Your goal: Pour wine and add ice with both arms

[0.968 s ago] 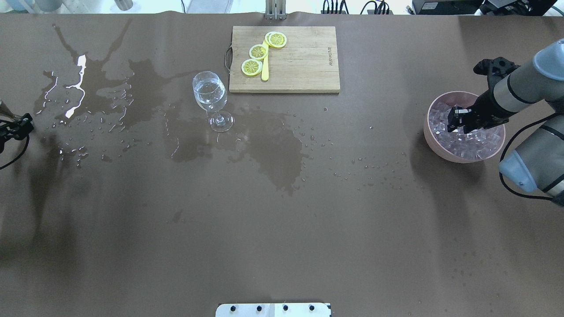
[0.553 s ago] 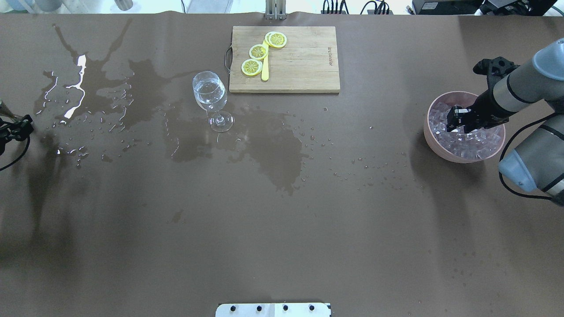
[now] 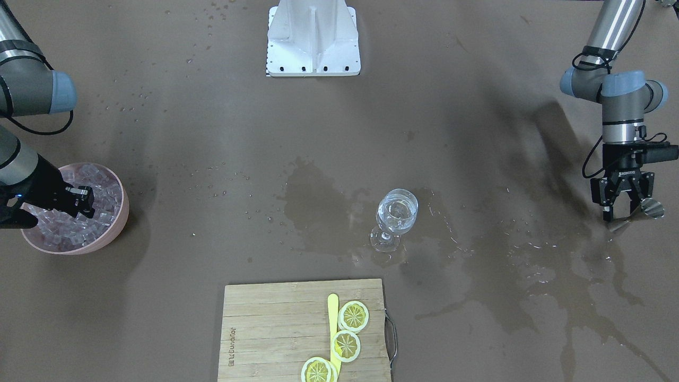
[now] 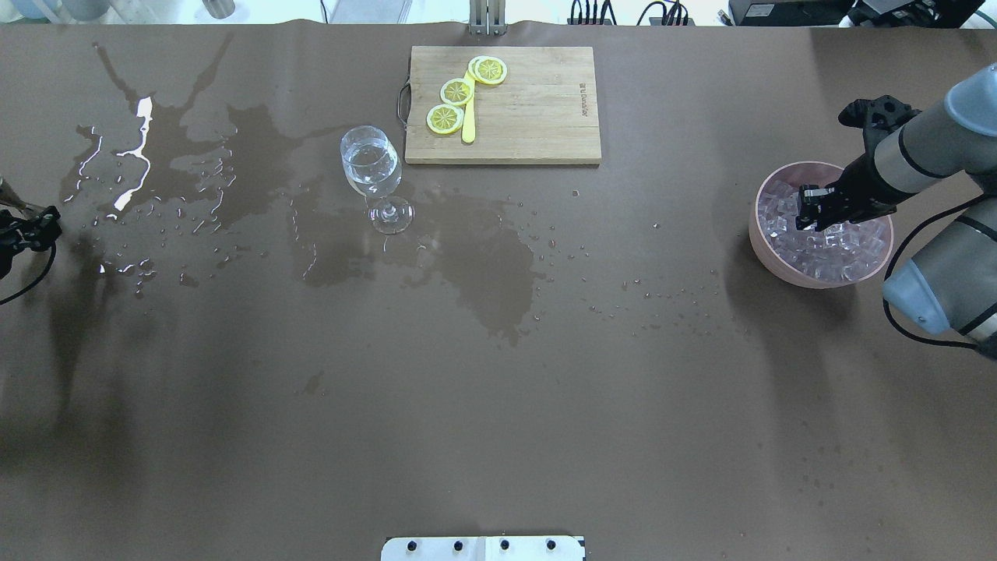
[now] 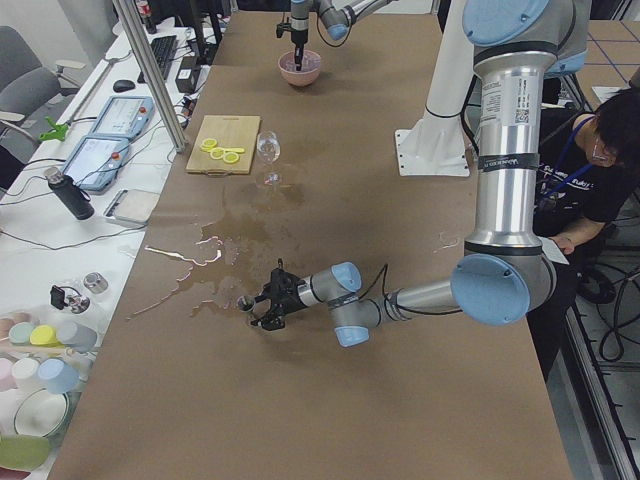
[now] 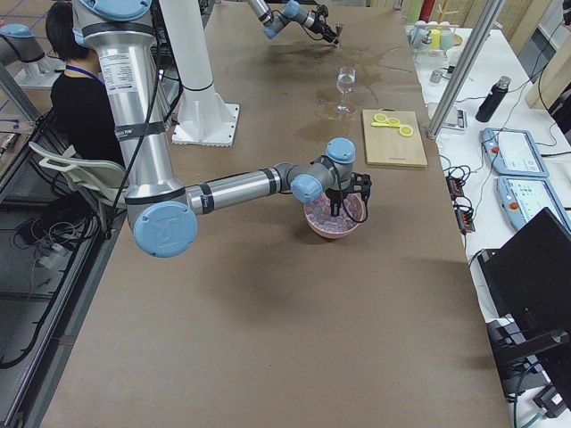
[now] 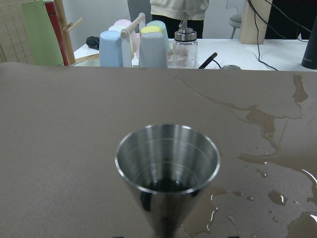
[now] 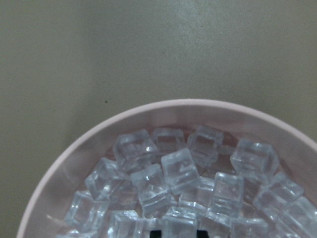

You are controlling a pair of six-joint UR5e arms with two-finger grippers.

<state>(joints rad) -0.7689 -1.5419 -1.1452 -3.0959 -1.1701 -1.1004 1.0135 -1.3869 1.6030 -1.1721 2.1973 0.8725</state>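
A wine glass stands left of centre with clear wine in its bowl. Beyond the table's left side, my left gripper is shut on a steel jigger, held tilted and nearly empty. At the right, a pink bowl is full of ice. My right gripper is down among the cubes. It has closed, with its fingertips showing on either side of one cube.
A wooden cutting board with lemon slices and a yellow stick lies behind the glass. Spilled liquid darkens the brown cover across the left and middle. The white mount sits at the robot's edge. A person sits near the base.
The right gripper has shifted slightly right and back over the ice in the bowl. The left gripper with the jigger has hardly moved.
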